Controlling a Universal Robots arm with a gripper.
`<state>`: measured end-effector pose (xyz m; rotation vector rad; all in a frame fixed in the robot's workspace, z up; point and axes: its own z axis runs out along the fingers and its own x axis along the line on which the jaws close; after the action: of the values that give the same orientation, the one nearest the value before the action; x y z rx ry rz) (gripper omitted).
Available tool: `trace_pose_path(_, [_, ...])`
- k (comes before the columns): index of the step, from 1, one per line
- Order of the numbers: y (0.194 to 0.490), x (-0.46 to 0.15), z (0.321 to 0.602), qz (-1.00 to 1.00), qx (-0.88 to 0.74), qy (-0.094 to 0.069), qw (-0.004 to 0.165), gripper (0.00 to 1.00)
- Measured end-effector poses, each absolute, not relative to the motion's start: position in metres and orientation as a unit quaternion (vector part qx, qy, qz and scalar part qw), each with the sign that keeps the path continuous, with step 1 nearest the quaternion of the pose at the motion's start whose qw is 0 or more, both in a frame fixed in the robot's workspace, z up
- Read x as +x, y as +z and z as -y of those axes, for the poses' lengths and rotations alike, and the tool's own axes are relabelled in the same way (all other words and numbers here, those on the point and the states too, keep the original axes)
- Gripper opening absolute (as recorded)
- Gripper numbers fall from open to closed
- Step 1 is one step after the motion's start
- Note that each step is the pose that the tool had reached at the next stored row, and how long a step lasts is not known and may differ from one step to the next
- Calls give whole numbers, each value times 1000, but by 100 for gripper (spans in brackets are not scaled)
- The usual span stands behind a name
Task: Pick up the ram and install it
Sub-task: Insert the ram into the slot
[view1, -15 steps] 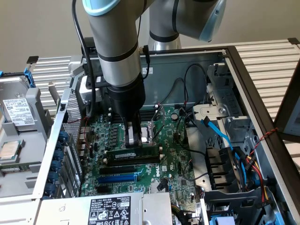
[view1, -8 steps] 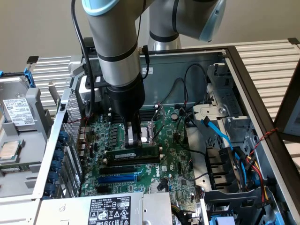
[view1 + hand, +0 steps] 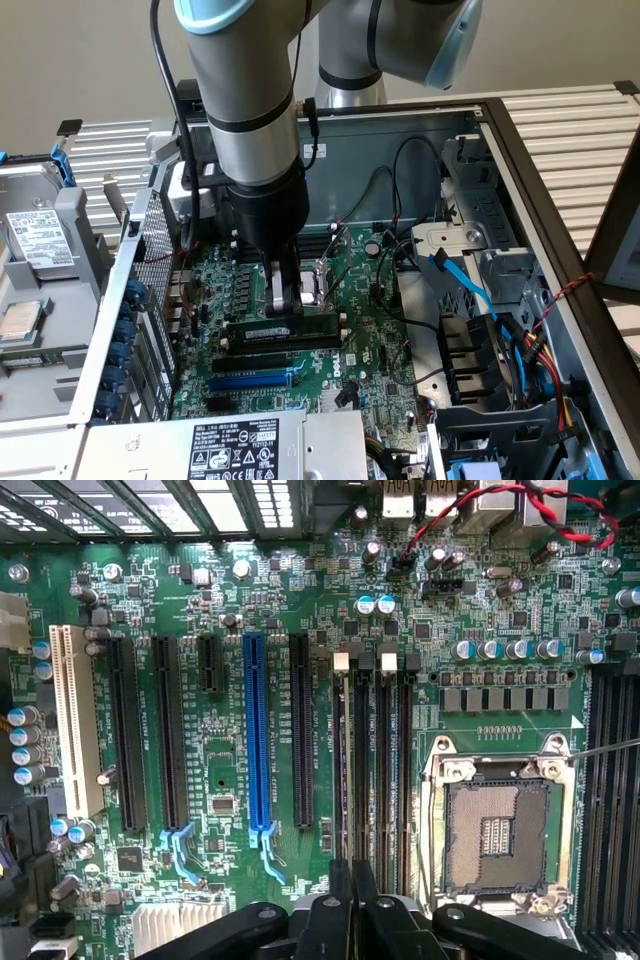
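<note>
Gripper (image 3: 284, 305) nipped near-shut on ram (image 3: 315, 326) mid-length, stick straight under it; long axis parallel w/ DIMM slots (image 3: 390, 770), over slot farthest from CPU socket (image 3: 497, 830); seating depth unclear.

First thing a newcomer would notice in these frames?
The grey arm reaching into the open PC case, its gripper shut on the ram at the memory slots. In the wrist view, the bright blue expansion slot and the empty CPU socket stand out.
</note>
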<state>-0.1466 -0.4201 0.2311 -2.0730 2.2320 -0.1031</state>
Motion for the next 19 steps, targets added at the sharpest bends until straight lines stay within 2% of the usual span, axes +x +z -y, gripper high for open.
trace_pose_path(19, [230, -147, 420, -732, -679, -34, 47, 12])
